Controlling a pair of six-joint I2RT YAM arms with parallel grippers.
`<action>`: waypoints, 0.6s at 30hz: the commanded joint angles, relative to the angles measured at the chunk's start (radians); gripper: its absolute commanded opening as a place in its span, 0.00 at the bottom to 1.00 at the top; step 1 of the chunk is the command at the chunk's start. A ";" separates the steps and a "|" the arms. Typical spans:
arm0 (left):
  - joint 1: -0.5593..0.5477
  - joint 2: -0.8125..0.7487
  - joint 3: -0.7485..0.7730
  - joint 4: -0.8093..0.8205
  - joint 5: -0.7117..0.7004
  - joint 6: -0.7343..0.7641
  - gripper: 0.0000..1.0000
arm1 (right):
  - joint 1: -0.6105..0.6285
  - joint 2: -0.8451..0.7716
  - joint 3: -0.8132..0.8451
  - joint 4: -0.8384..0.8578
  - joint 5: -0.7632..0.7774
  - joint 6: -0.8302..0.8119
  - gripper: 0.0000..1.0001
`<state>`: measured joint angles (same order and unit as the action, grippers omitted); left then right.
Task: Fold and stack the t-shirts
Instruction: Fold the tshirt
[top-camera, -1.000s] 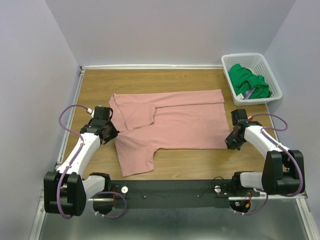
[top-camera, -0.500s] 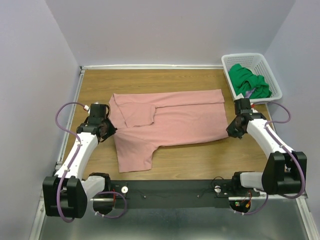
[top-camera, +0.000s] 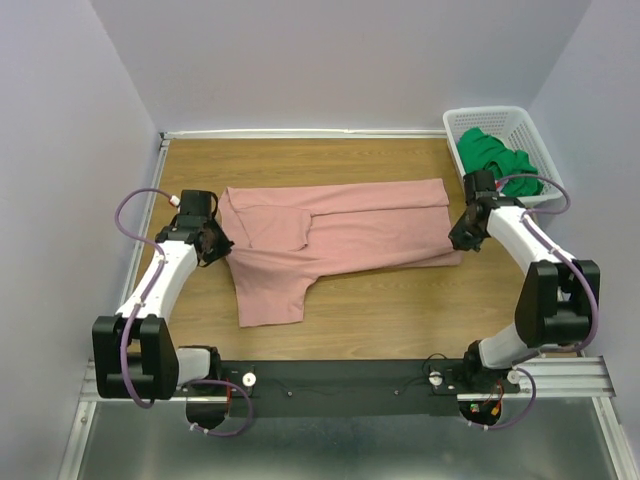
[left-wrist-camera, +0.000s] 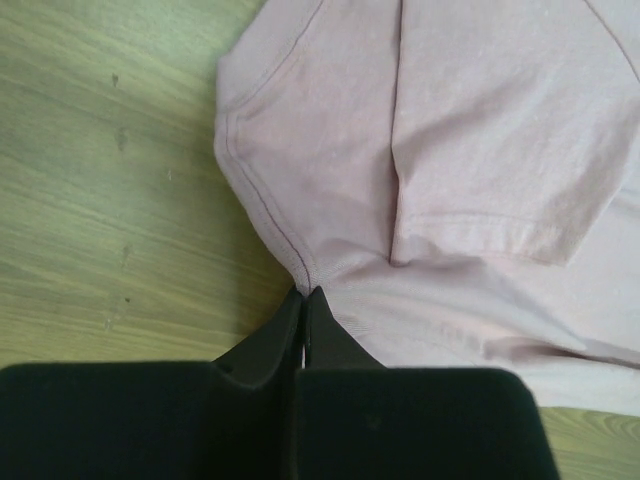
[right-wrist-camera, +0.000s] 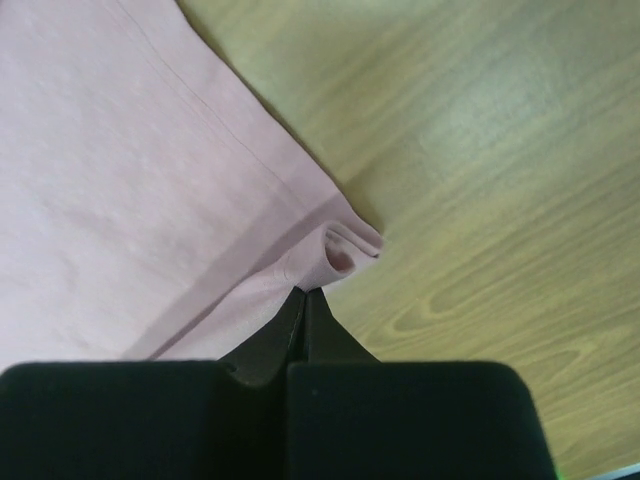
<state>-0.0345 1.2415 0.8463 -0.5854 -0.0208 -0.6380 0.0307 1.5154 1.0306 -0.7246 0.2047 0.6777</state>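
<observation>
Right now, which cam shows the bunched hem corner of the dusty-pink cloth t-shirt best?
Right wrist: close-up of the dusty-pink cloth t-shirt, its hem corner pinched by the right end effector. Top external shows the corner tiny; left wrist shows only the sleeve end.

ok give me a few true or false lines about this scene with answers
1. The pink t-shirt lies on the wooden table. True.
2. The green t-shirt lies flat on the table. False: the green t-shirt is bunched in the white basket.
3. The left fingers are shut on the pink t-shirt's edge. True.
4. The right fingers hang open over bare wood. False: they are shut on the pink t-shirt's corner.
</observation>
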 joint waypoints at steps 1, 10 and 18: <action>0.018 0.032 0.037 0.036 0.016 0.024 0.02 | -0.002 0.052 0.065 0.022 0.004 -0.017 0.00; 0.076 0.101 0.053 0.073 0.076 0.037 0.02 | -0.003 0.120 0.131 0.047 -0.008 -0.010 0.01; 0.120 0.142 0.082 0.085 0.099 0.052 0.02 | -0.003 0.178 0.204 0.054 -0.002 -0.007 0.01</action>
<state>0.0669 1.3647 0.8917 -0.5289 0.0582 -0.6098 0.0311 1.6550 1.1915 -0.6926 0.1894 0.6720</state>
